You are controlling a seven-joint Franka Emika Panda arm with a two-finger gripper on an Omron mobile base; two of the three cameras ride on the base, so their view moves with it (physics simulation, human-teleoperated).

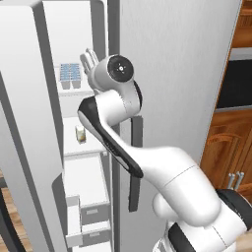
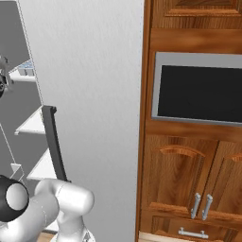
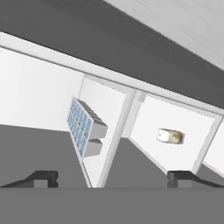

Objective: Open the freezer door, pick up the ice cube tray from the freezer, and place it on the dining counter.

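The white arm's two-finger hand [image 3: 112, 177], fingers spread apart and empty, faces the pale grey ice cube tray with light blue cells [image 3: 84, 127] on its white freezer shelf [image 1: 83, 91].

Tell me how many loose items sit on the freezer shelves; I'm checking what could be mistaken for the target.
2. The ice cube tray sits on the upper shelf; a small yellowish jar stands on the shelf below. The arm and open door may hide others.
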